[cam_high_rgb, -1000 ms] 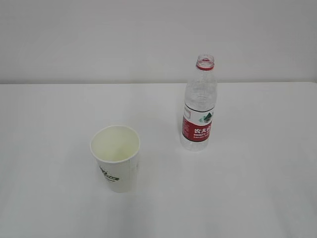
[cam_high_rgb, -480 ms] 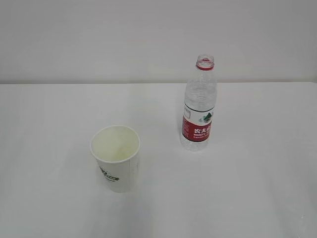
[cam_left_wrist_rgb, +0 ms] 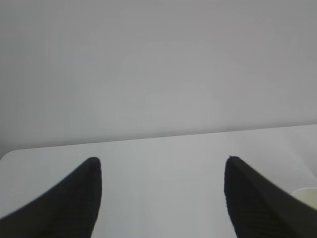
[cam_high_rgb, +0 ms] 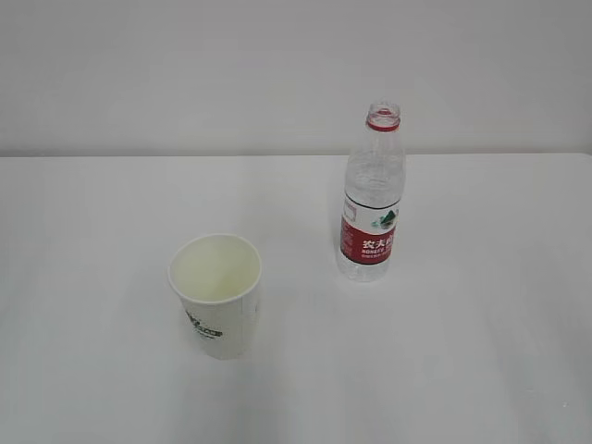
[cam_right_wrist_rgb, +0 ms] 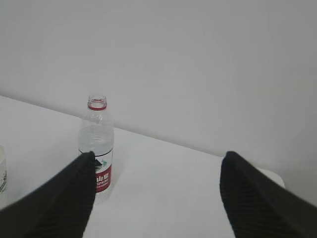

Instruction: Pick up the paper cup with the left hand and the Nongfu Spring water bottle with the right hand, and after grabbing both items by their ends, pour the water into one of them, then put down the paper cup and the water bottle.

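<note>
The left hand [cam_left_wrist_rgb: 161,198] was held wide open and empty; the small white tapered paper cup [cam_high_rgb: 215,294], upright, lay to its right, apparently barely within view. The clear ribbed red-labelled bottle [cam_right_wrist_rgb: 96,148] stood left of the open right hand [cam_right_wrist_rgb: 156,196].

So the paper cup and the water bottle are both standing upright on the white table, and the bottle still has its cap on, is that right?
Not quite. The water bottle has no cap: the exterior view shows its mouth open above the red neck ring, and the right wrist view agrees. The rest holds: it and the paper cup both stand upright on the white table.
</note>
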### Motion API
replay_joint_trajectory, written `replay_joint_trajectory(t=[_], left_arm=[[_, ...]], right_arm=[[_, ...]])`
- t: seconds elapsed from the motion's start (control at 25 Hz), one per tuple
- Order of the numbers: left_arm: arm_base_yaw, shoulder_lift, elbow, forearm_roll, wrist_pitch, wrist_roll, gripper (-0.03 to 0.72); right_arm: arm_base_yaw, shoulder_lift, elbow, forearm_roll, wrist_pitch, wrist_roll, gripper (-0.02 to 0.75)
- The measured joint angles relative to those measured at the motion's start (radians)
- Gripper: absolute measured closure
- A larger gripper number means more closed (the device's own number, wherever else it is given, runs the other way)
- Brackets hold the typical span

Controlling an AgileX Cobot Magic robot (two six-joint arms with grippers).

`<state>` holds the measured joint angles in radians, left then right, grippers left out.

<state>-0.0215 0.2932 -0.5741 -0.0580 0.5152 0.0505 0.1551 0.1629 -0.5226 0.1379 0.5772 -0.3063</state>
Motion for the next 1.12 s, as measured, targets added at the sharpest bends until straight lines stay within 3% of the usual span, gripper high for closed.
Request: replay_joint_trajectory(t=[0.68, 1.12], left_arm=[[0.000, 0.193, 0.000, 0.004, -0.174, 0.002, 0.127], [0.000, 0.247, 0.000, 0.004, -0.232, 0.002, 0.129]], right_arm=[[0.000, 0.210, 0.000, 0.000, -0.273, -0.021, 0.150], [0.000, 0.285, 0.000, 0.000, -0.365, -0.021, 0.150]])
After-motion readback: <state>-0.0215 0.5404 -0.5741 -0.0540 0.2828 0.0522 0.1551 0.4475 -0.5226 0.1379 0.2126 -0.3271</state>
